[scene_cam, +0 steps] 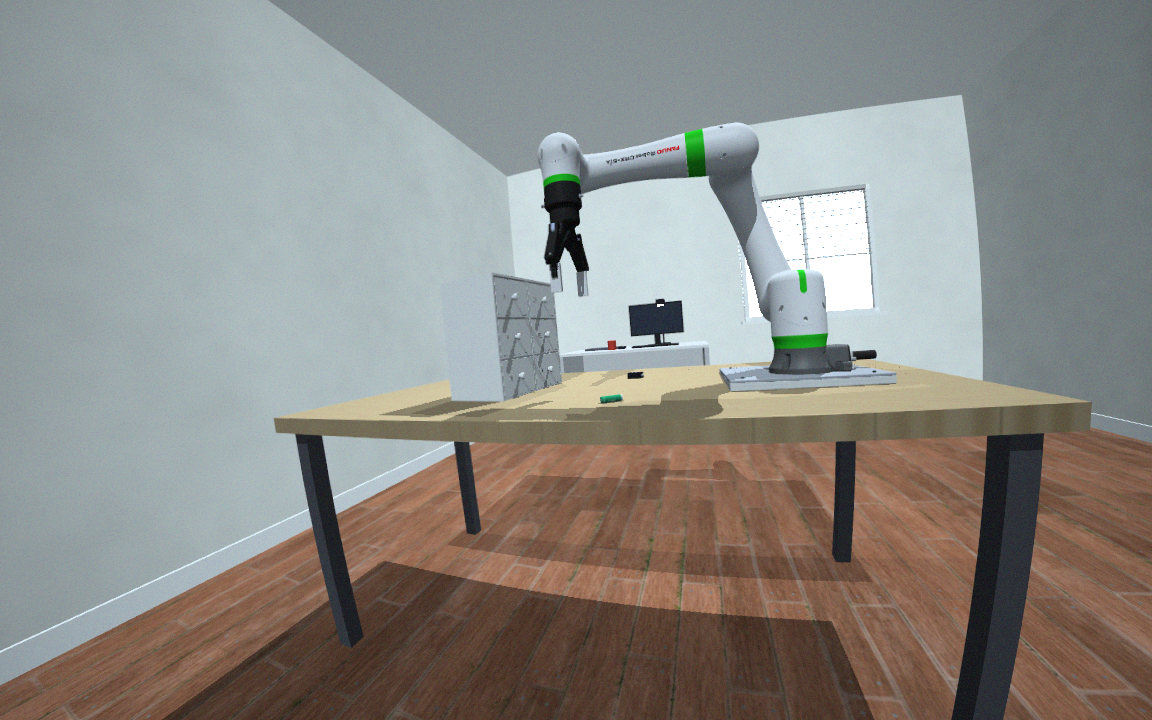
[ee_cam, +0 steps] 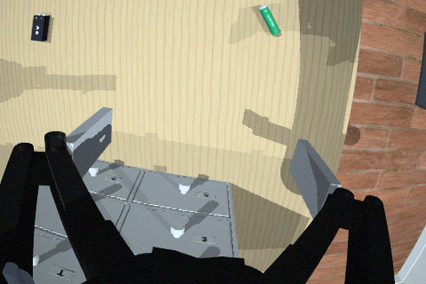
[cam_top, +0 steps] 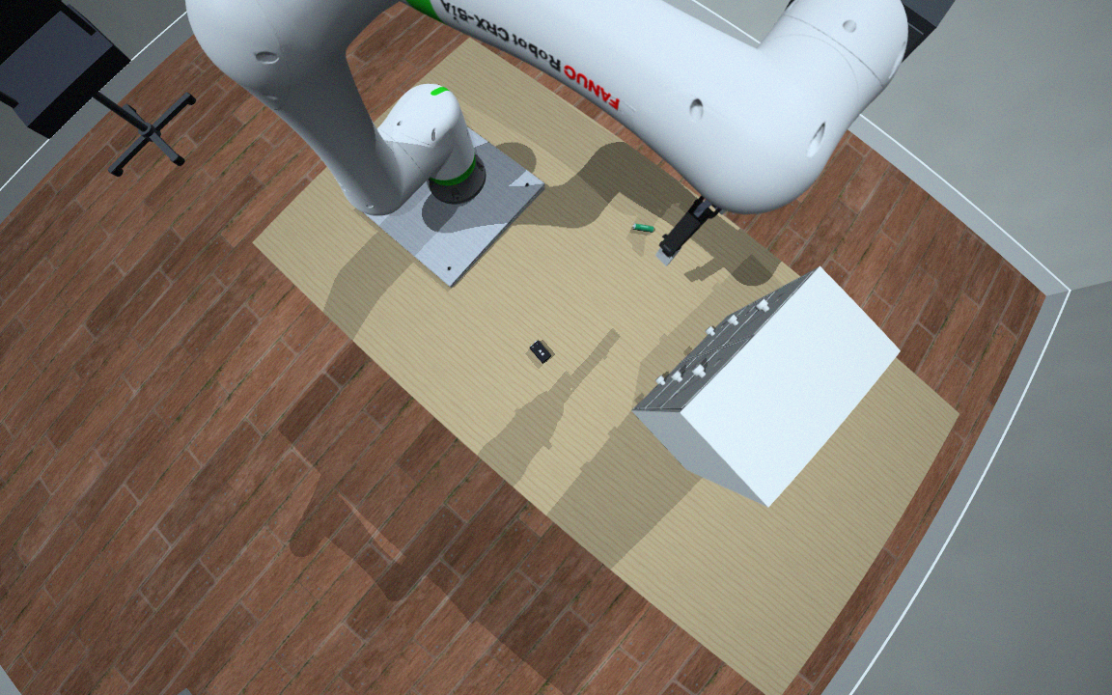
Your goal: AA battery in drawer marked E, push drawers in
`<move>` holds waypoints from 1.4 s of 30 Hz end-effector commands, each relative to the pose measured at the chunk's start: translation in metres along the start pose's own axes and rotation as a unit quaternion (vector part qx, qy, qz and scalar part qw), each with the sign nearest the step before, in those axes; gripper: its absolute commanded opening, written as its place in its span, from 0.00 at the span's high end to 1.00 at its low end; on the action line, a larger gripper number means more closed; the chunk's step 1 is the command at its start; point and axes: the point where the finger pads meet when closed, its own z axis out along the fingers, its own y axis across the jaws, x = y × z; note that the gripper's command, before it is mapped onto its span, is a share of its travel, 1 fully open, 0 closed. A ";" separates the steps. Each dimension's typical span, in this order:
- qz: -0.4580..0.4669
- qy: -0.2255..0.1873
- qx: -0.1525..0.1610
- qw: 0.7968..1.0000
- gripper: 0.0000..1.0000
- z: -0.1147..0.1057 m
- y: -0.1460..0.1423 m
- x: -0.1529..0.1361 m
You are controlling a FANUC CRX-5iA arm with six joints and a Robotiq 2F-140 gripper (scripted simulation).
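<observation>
Partly hidden behind my black linkage in the wrist view, drawer E [ee_cam: 197, 231] shows its label and knob, while the green AA battery [cam_top: 643, 228] [scene_cam: 610, 398] [ee_cam: 270, 20] lies on the table [cam_top: 457, 346] [scene_cam: 696, 429] [ee_cam: 177, 53], below my wide-open, empty claw [cam_top: 687, 230] [scene_cam: 570, 284] [ee_cam: 203, 140], apart from the chest [cam_top: 789, 388] [scene_cam: 474, 340] [ee_cam: 234, 231] and a black block-shaped battery [cam_top: 540, 351] [scene_cam: 635, 375] [ee_cam: 40, 27]

A pale wooden table [cam_top: 439, 319] [scene_cam: 831, 425] [ee_cam: 177, 53] beneath green battery [cam_top: 643, 228] [scene_cam: 610, 398] [ee_cam: 270, 20], black block [cam_top: 540, 351] [scene_cam: 635, 375] [ee_cam: 40, 27], drawer chest [cam_top: 789, 388] [scene_cam: 475, 340] [ee_cam: 153, 213] and robot base plate [cam_top: 449, 278] [scene_cam: 875, 379].
</observation>
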 end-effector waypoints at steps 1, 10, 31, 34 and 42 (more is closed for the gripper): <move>0.000 0.000 0.000 1.000 0.00 -0.003 -0.019 0.006; 0.000 0.000 0.000 1.000 0.00 -0.014 -0.105 0.032; 0.024 -0.037 0.028 0.999 0.00 0.001 -0.164 0.025; 0.044 -0.071 0.052 0.995 0.00 0.018 -0.182 0.009; 0.088 -0.208 0.120 0.967 0.00 0.060 -0.238 -0.042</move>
